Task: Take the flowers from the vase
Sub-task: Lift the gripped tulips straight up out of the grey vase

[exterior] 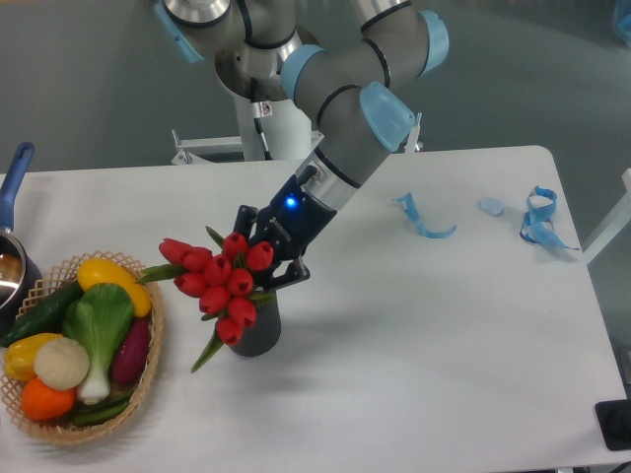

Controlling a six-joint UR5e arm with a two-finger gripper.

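End effector (271,258) grips flowers (219,284) above vase (258,327), mid-table.

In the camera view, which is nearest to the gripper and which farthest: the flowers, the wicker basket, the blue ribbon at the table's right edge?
From the gripper:
1. The flowers, right at its fingers.
2. The wicker basket, lower left.
3. The blue ribbon, far right.

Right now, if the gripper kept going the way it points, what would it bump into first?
The flowers: the gripper points down-left, straight into the bunch, already touching it. Beyond lies the basket, though depth is unclear.
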